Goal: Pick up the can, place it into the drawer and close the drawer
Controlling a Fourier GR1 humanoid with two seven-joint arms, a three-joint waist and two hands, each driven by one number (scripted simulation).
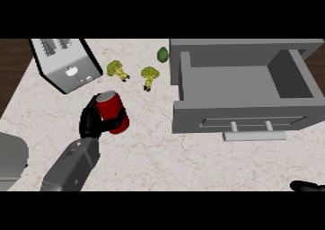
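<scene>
Red can [112,111] was clasped by the curled left hand [94,120] at the counter's [158,157] middle; the open drawer [244,83] was unfilled. Placing and closing were judged outstanding.

Glossy red can [112,108], marble-look counter [165,157]

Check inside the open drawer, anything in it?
Nothing shows inside the drawer: bare grey floor and walls. Its front panel hides the strip just behind it. The can is in the left hand.
</scene>
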